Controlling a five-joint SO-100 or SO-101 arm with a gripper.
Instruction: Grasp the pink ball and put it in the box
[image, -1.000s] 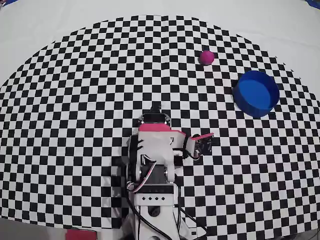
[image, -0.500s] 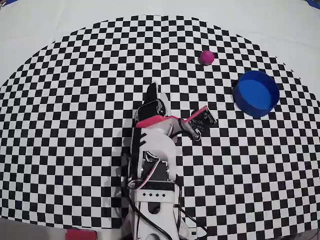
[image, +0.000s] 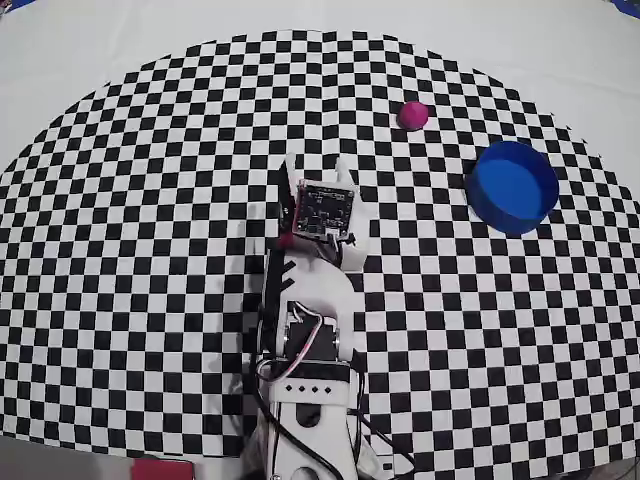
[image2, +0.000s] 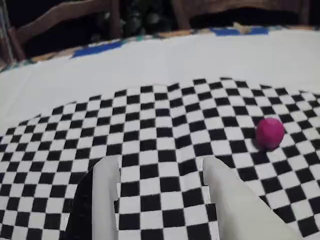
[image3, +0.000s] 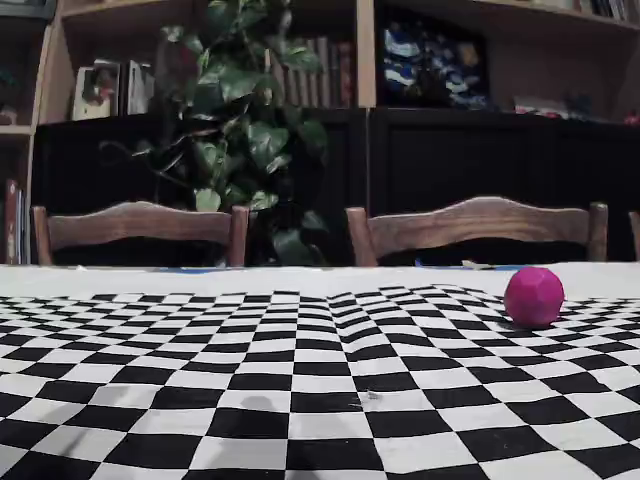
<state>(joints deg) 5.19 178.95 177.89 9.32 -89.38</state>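
The pink ball (image: 413, 114) rests on the checkered mat at the far right in the overhead view, up and to the left of the round blue box (image: 513, 186). My gripper (image: 314, 172) hovers over the mat's middle, well short and to the left of the ball. The wrist view shows the gripper (image2: 160, 162) part open, its two pale fingers (image2: 106, 195) apart with only mat between them. There the ball (image2: 270, 133) sits ahead and to the right of the right finger. The ball (image3: 533, 296) also shows at the right of the fixed view. The box is out of both those views.
The checkered mat (image: 120, 250) lies on a white cloth (image: 100, 40). The arm's base (image: 305, 400) stands at the near edge. Wooden chairs (image3: 480, 230), a plant (image3: 240, 130) and dark shelves stand behind the table's far edge.
The arm has reached forward toward the mat's middle. The wrist has rolled, so the camera board swung from the right side to the top, and the gripper now points toward the far side.
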